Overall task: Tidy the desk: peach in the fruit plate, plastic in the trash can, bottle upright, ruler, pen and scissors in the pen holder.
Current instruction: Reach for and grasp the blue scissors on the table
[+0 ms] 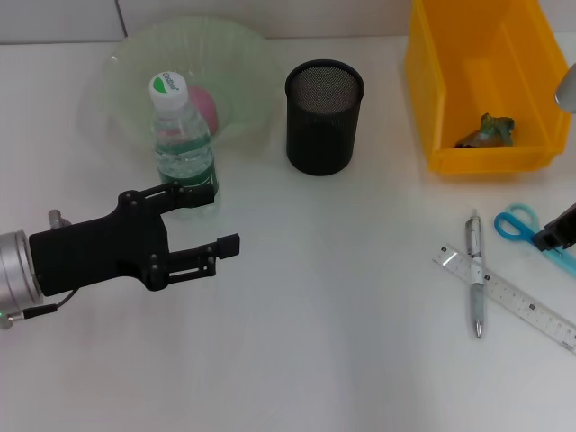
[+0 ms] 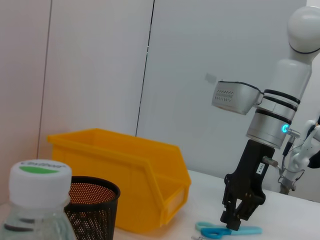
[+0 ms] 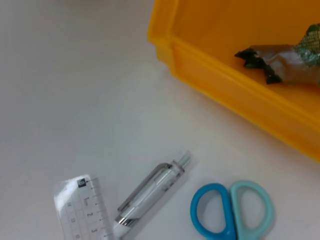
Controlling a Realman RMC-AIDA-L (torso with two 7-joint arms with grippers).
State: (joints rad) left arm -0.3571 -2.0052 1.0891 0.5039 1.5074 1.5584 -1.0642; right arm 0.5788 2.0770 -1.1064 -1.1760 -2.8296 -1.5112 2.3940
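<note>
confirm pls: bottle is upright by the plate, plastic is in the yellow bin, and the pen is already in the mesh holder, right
Not quite. The pen is not in the holder; the head view shows it lying on the table across the ruler. The bottle is upright by the plate, and the plastic is in the bin.

You see the yellow bin (image 3: pixel 240 95) at upper right, a crumpled wrapper (image 3: pixel 282 60) inside it. Along the bottom lie the ruler (image 3: pixel 82 210), the pen (image 3: pixel 150 192) touching it, and the blue scissors' handles (image 3: pixel 232 210) at lower right.
</note>
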